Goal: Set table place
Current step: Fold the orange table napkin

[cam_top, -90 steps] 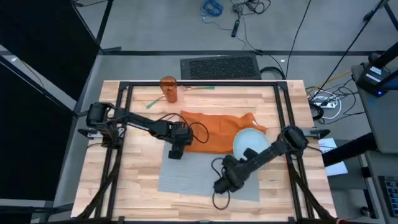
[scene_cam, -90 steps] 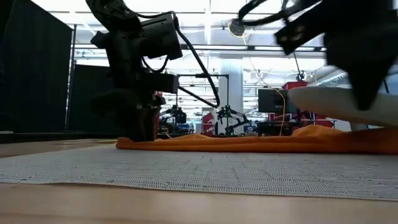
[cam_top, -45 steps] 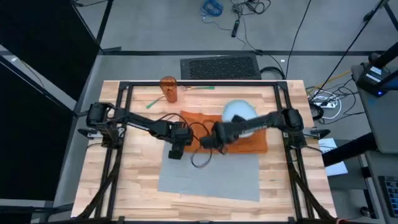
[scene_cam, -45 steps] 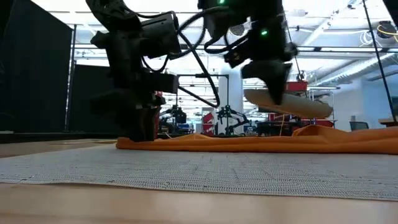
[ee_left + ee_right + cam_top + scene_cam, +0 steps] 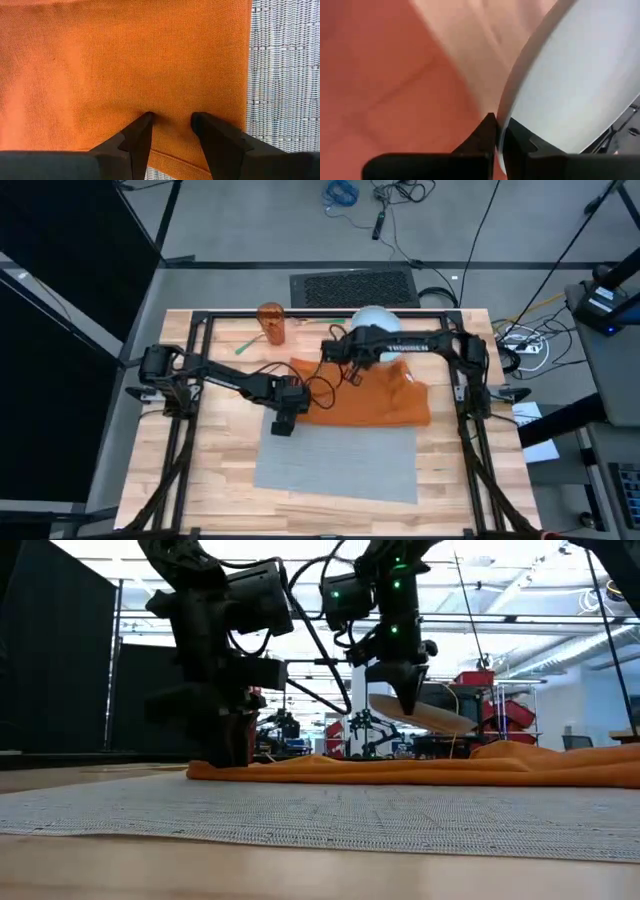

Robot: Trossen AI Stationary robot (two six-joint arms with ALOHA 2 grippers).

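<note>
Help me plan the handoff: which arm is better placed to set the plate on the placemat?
Right. Its gripper already holds the plate; the left gripper is down at the napkin.

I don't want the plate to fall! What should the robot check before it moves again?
1. Grip on the round pale blue-white plate: the right gripper is shut on its rim. Ok.
2. Plate level: the low view shows it tilted in the air. Not ok.
3. Plate over the flat grey woven placemat: it hangs over the table's far edge, away from the placemat. Not ok.
4. Placemat bare where the plate should go: the napkin lies over its back part. Not ok.
5. Orange cloth napkin held: the left gripper presses its corner, fingers apart. Ok.
6. Orange cup out of the way: it stands left of the plate, apart from it. Ok.
</note>
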